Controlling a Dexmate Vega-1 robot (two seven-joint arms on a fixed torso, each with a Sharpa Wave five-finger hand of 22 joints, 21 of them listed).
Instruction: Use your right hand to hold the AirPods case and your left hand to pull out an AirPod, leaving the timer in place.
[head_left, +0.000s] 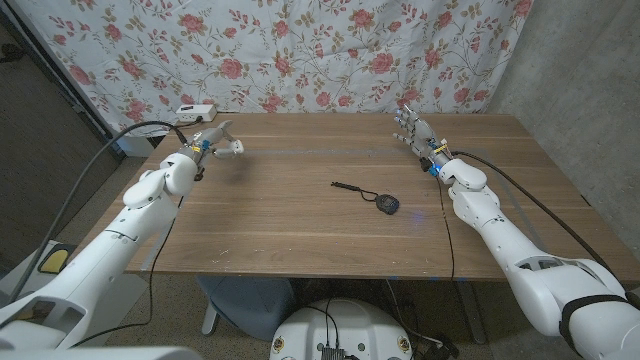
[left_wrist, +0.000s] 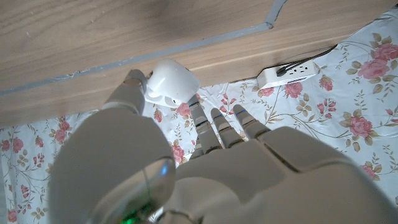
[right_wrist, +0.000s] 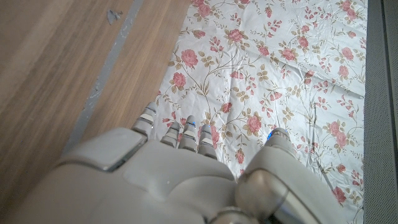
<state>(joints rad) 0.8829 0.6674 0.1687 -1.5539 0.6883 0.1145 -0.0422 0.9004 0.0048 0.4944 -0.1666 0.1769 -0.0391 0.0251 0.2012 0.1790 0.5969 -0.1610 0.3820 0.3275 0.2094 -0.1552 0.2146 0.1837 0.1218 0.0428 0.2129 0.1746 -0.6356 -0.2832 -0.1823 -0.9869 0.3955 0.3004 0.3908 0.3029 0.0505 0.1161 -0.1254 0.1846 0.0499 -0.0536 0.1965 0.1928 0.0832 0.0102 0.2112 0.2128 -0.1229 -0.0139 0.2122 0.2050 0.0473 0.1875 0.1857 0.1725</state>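
Observation:
My left hand (head_left: 212, 139) is raised over the table's far left part and pinches a white AirPods case (head_left: 233, 148). The left wrist view shows the case (left_wrist: 171, 84) between the thumb and the other fingers (left_wrist: 214, 127), lid closed as far as I can tell. My right hand (head_left: 411, 124) stands at the far right of the table with its fingers apart and nothing in it; the same hand (right_wrist: 180, 162) shows over the table's back edge. A small dark round timer (head_left: 388, 205) with a black cord (head_left: 350, 188) lies near the middle of the wooden table (head_left: 300, 240).
A white power strip (head_left: 195, 111) sits behind the table's far left corner, also in the left wrist view (left_wrist: 292, 70). A floral cloth (head_left: 330, 50) hangs behind the table. A grey strip (head_left: 300, 152) runs along the table's back part.

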